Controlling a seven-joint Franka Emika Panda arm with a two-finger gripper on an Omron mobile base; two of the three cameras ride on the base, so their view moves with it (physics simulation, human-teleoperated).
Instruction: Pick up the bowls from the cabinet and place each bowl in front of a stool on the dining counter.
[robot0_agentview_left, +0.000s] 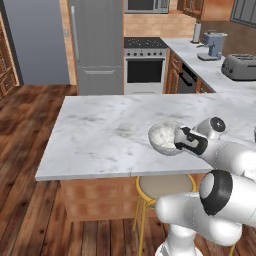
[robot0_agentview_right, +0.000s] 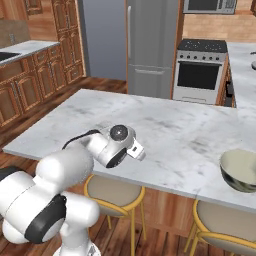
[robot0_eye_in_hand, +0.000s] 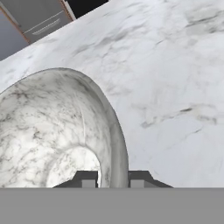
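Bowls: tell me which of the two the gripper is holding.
The speckled grey-white stone-look bowl, clamped by its rim in the gripper above the white marble dining counter. The cream bowl with the dark outside sits on the counter, untouched.

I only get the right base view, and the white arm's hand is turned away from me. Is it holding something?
Observer: Yes. In the left base view the gripper is shut on a speckled grey-white stone-look bowl.
Operator: How is it grabbing it?
Observer: By the rim. The hand view shows one fingertip inside the bowl's wall and the other outside.
Operator: Is the bowl sitting flat?
Observer: No. It is tipped on its side, over the white-grey marble dining counter, near the edge where a round tan stool stands.
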